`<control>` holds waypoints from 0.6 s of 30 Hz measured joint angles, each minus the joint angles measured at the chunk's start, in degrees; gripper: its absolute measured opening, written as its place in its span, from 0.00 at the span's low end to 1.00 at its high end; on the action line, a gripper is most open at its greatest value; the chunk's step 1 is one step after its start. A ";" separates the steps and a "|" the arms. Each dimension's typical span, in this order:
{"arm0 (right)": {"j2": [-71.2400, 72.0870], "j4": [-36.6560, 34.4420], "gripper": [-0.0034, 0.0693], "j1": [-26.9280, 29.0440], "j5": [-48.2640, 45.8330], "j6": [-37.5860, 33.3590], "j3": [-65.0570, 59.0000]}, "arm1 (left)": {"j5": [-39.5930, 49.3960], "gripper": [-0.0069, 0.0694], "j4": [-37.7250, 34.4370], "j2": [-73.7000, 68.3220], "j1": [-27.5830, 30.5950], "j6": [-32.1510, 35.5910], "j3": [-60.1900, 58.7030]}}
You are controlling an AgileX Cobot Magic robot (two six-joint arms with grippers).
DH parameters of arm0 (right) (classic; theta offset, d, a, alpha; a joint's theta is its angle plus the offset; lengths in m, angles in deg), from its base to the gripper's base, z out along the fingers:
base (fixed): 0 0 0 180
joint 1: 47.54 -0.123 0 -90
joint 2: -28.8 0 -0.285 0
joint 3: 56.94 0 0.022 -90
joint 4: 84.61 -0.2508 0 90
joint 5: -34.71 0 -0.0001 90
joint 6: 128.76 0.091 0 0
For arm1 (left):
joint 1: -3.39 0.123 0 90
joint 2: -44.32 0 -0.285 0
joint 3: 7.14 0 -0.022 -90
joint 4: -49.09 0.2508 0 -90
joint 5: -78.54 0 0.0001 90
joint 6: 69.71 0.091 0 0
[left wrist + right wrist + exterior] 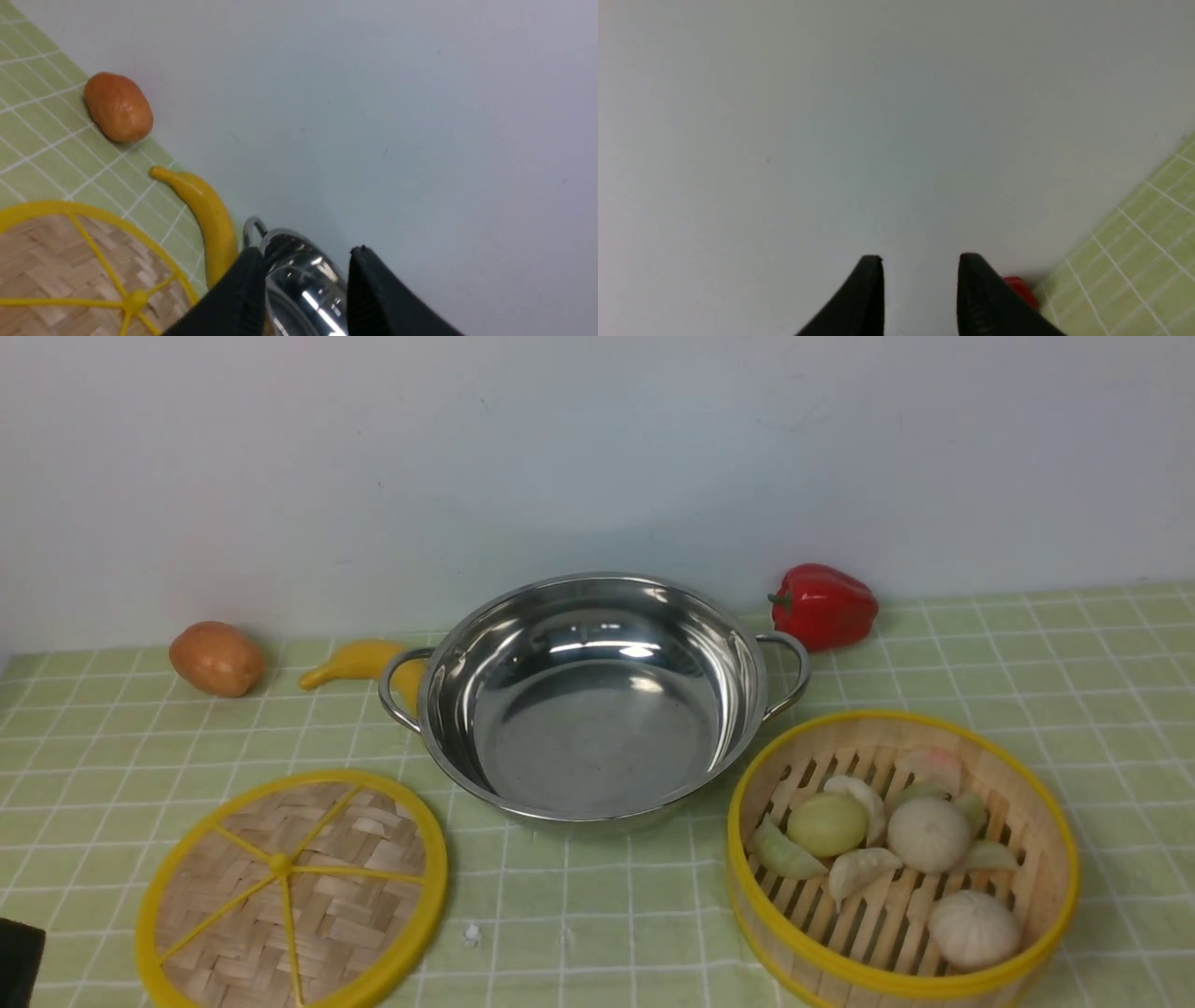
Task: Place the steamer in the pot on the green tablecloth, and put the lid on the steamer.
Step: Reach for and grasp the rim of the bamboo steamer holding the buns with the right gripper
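Left gripper (308, 261): jaws parted, nothing between them; the pot (597, 737) only shows through the gap, farther off. Right gripper (921, 261): also parted and empty, aimed at the back wall, red pepper (1020, 291) just past one finger. Only a bit of the left one shows in the front view, so I'd say both are parked back. Lid (291, 887) lies flat on the green tablecloth (1074, 663), near left, on the left arm's side. Steamer (1041, 821) sits near right, upright, buns (929, 833) inside, on the right arm's side. Pot is centre, farther back, empty. Layout looks like one item per arm. Steamer not in the pot yet. Lift it level or the buns will roll.
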 joint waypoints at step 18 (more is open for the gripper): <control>-28.74 26.07 0.38 -3.86 -27.03 -2.18 38.80 | 23.62 0.41 27.29 -22.48 0.00 10.94 33.62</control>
